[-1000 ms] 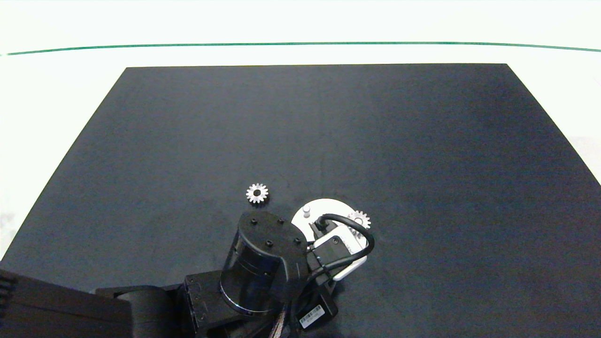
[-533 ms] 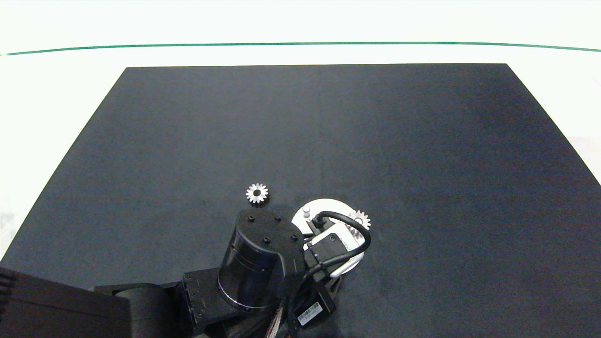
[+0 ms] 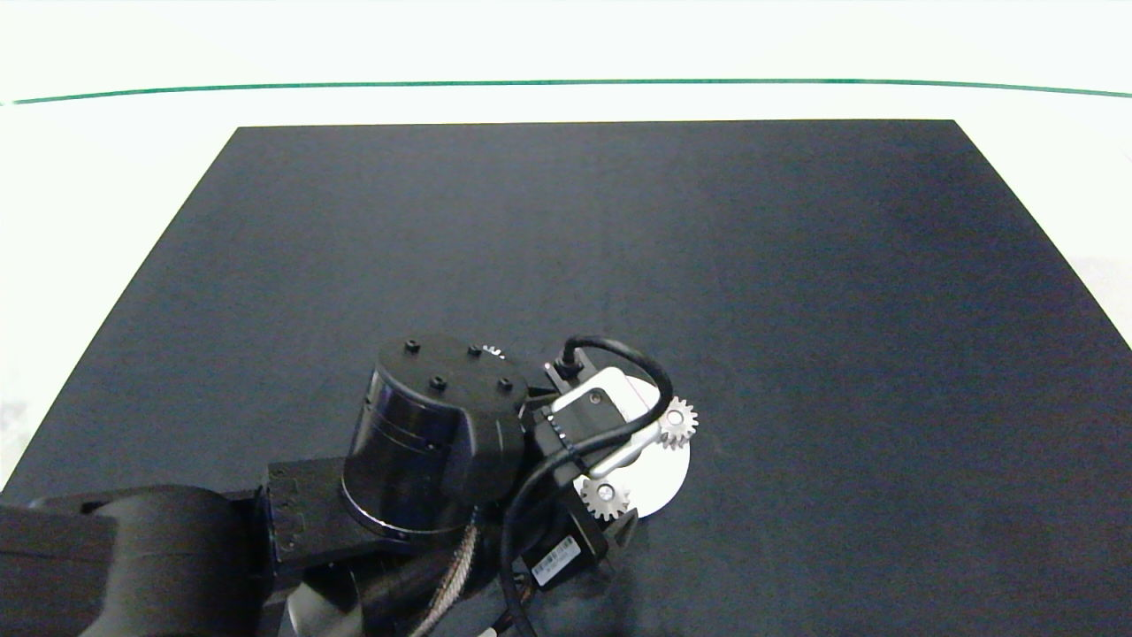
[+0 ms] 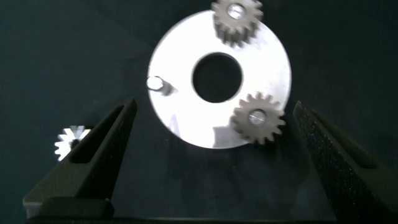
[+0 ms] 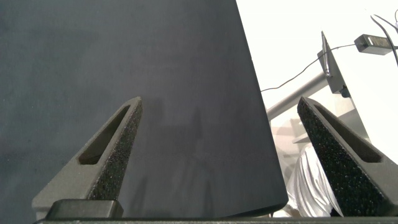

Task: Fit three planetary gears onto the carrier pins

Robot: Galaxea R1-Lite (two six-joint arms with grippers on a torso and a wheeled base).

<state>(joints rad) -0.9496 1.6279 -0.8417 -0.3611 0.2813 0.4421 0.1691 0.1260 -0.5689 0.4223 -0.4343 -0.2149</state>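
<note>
The white carrier disc (image 4: 180,56) lies on the dark mat, part of its rim showing beside my left arm (image 3: 659,473). Two planetary gears sit on carrier pins: one (image 4: 258,117) (image 3: 605,498) at the near side, one (image 4: 236,18) (image 3: 678,422) at the right edge. One carrier pin (image 4: 158,83) stands bare. A loose gear (image 4: 69,142) lies on the mat beside the disc, partly behind one finger. My left gripper (image 4: 214,109) hovers open above the disc, holding nothing. My right gripper (image 5: 221,102) is open and holds nothing, away from the disc.
The black mat (image 3: 796,265) covers most of the white table (image 3: 566,53). My left arm (image 3: 433,442) hides the mat left of the disc and almost all of the loose gear in the head view. The right wrist view shows the mat's edge (image 5: 261,124) and cables beyond.
My left arm has pulled back from the disc's near side toward the left and far side, uncovering a second gear seated on a pin and covering the loose gear.
</note>
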